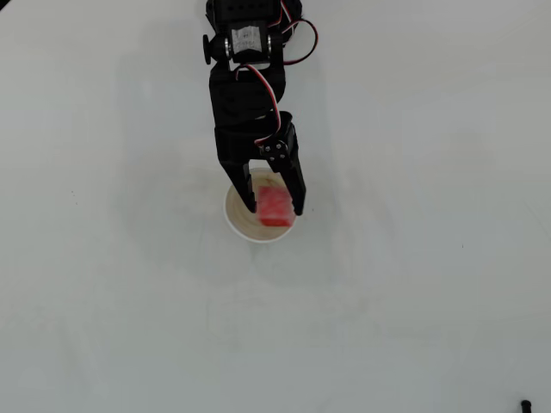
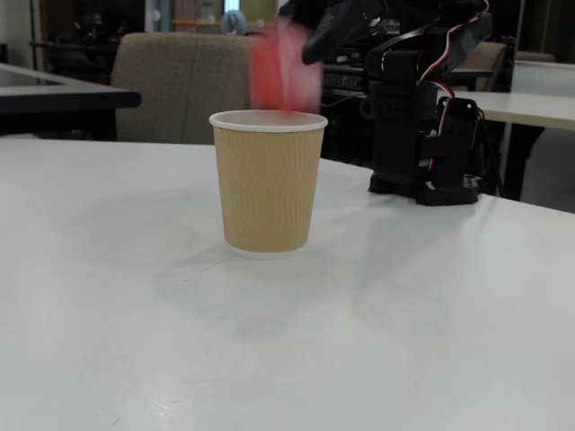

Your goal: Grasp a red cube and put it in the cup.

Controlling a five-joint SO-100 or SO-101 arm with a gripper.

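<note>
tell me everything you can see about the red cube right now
The red cube is a blurred vertical red streak just above the cup rim in the fixed view, apparently falling. Overhead it shows as a soft red patch inside the cup's mouth, between the spread fingers of the gripper, which seem not to touch it. Its surface detail is too smeared to read.

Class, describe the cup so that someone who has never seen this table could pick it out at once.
Start at the black robot arm standing on the white table. Just in front of it, under the arm's open pincer, stands the cup. It is a tan, ripple-walled paper cup with a white rolled rim, the only container on the table, and a blurred red cube is just above its mouth.
</note>
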